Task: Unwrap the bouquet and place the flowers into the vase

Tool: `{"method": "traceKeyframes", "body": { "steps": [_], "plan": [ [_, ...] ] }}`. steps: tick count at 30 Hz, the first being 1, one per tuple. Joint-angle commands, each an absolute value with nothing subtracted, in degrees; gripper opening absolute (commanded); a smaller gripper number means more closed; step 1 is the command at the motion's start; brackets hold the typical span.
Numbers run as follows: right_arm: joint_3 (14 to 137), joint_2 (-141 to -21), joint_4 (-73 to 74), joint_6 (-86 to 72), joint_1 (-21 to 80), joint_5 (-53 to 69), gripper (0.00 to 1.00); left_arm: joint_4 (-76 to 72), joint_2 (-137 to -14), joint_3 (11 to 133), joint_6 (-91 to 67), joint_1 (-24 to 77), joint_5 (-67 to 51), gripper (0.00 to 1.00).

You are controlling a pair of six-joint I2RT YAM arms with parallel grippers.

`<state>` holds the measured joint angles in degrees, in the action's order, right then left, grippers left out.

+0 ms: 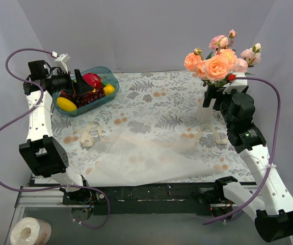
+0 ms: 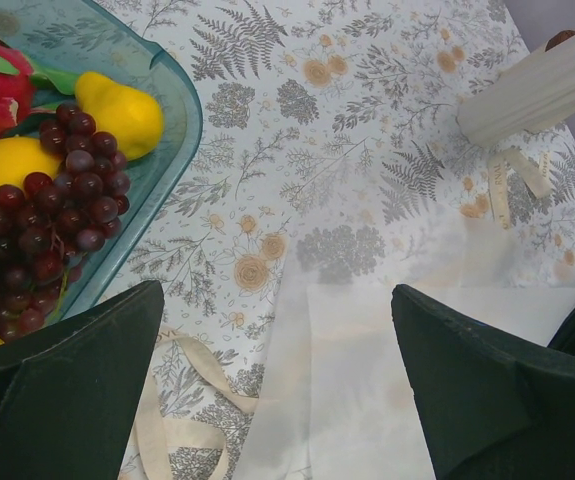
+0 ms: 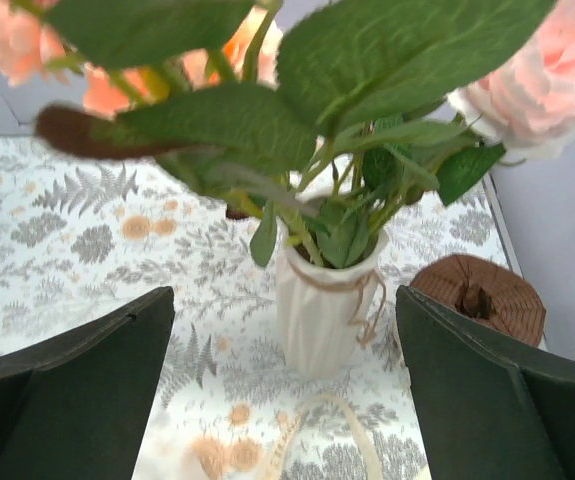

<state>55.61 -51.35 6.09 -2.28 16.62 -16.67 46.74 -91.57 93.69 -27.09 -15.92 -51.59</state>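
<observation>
The flowers (image 1: 217, 61) stand in the vase (image 3: 317, 310); the right gripper (image 3: 282, 300) gapes wide and empty just beside it — the left gripper (image 2: 277, 290), likewise, well away from it. A jaw snagging the flowers on withdrawal could topple the top-heavy vase.

Cannot see most of the vase (image 1: 205, 111) from above, screened by the right arm (image 1: 240, 117) at the far right corner of the table (image 1: 151, 97), nor the tops of the flowers (image 3: 552, 75), cropped by the right wrist view's upper edge, nor identify the blurred brown shape (image 3: 77, 130) near its left edge
</observation>
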Motion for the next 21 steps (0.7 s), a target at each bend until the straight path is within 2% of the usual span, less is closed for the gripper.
{"method": "traceKeyframes", "body": {
  "steps": [1, 3, 12, 14, 21],
  "plan": [
    [60.72, -49.66, 16.59, -5.53, 16.52, -16.52, 0.98, 45.53, -89.74, 94.13, -28.21, -16.08, -53.7, 0.98],
    [62.57, -51.93, 22.03, -5.71, 16.52, -18.98, 0.98, 45.79, -90.17, 94.92, -28.3, -16.08, -53.79, 0.98],
    [71.28, -63.36, 24.16, -9.92, 15.3, -21.09, 0.98, 47.02, -89.56, 96.15, -27.51, -16.08, -54.23, 0.98],
    [70.93, -64.33, 24.43, -12.29, 14.16, -18.57, 0.98, 46.76, -89.12, 96.06, -27.86, -16.08, -54.4, 0.98],
    [62.95, -56.09, 34.44, -14.94, 14.24, -10.47, 0.98, 50.62, -89.12, 97.12, -25.67, -16.08, -53.44, 0.98]
  ]
}}
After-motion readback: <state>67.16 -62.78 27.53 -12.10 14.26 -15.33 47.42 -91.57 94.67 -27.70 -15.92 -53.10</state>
